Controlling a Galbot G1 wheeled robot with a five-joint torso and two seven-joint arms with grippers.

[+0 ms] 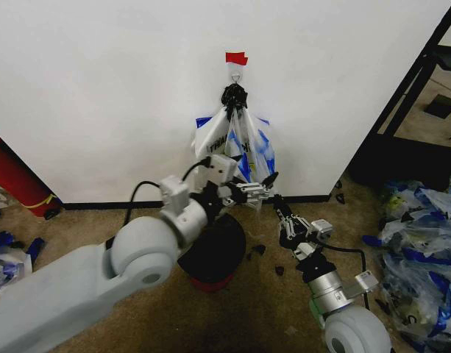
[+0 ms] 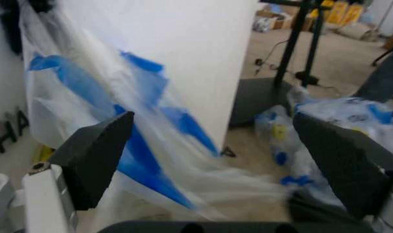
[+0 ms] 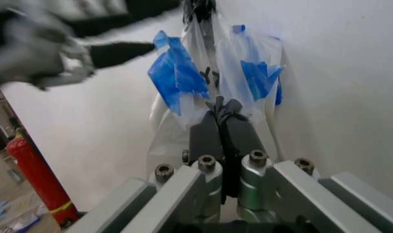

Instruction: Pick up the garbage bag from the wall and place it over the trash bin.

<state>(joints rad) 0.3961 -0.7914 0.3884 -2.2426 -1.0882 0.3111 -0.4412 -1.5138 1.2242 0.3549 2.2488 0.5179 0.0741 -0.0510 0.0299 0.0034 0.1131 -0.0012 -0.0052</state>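
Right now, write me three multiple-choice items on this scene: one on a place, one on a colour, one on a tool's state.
1. The garbage bag hangs:
A. from a hook on the wall
B. over the trash bin
C. on the floor

2. The tape strip above the hook is:
A. blue
B. red
C. yellow

3. The left tool is:
A. shut on the bag
B. shut, empty
C. open

Answers: 1 A, its handles bunch under the hook; 2 B, red against the white wall; 3 C, its fingers stand wide apart by the bag.

Red extinguisher (image 1: 15, 180) left; bag heap (image 1: 424, 235) right.
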